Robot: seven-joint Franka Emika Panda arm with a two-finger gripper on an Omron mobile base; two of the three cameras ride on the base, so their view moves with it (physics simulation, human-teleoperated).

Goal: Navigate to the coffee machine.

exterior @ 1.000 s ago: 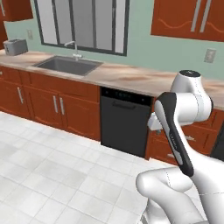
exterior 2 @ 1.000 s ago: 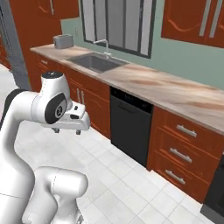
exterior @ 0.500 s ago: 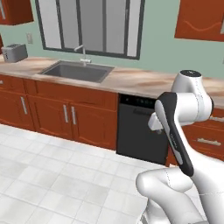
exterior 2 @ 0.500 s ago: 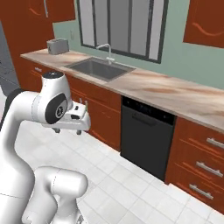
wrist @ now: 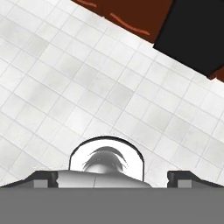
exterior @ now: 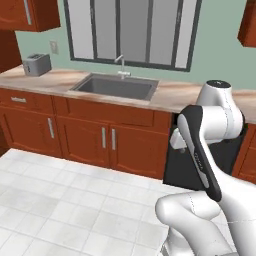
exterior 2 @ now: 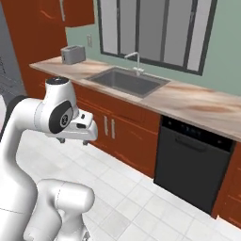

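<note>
The arm is folded up close above the base, with the gripper (exterior 2: pixel 75 140) tucked under the wrist and pointing down at the white tiled floor (exterior: pixel 75 205). In the hand view the two finger tips (wrist: pixel 43 178) sit far apart at the bottom corners, so the gripper is released and holds nothing; below it lies the tiled floor (wrist: pixel 87 87), with the red-brown cabinet fronts (wrist: pixel 122 17) and the black dishwasher front (wrist: pixel 197 35) at the far edge.

Ahead runs a long counter (exterior: pixel 65 80) with a light stone top over red-brown cabinets (exterior: pixel 80 135). A steel sink (exterior: pixel 116 86) is set into the counter, with a tap (exterior: pixel 121 64) at its far rim, under a dark-framed window (exterior: pixel 130 30) in the green wall. A small silver toaster (exterior: pixel 37 64) stands on the counter at the far left, just beside a wall socket (exterior: pixel 53 47). Right of the sink cabinets is a black dishwasher (exterior 2: pixel 193 164), partly hidden behind the arm in the left base view. Upper cabinets (exterior 2: pixel 70 12) hang on the wall at the left above the toaster (exterior 2: pixel 73 54).

No coffee machine can be seen on the stretch of counter (exterior 2: pixel 197 101) in these views, so I cannot tell where it is.
</note>
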